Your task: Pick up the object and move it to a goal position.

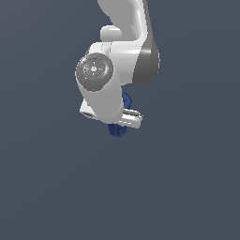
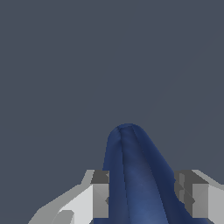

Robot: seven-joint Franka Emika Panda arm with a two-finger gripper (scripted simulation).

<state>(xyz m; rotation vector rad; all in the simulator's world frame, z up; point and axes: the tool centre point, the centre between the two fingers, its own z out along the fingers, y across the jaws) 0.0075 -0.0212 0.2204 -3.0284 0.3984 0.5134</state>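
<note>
Squarely, dark blue cup (image 2: 135, 183) (mostly hidden outside), clamped between pincer (image 2: 142, 199) fingers (image 2: 99, 197), mid-air.

Exterior view facing the arm (image 1: 117, 61); wrist view close along fingers (image 2: 99, 194).

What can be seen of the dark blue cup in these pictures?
The dark blue cup looks smooth and matte. In the wrist view it is a tapered shape with a rounded end, standing between the fingers of the gripper, which close on its sides. In the exterior view the white arm hides most of it; only small blue parts show. No handle is clearly visible.
</note>
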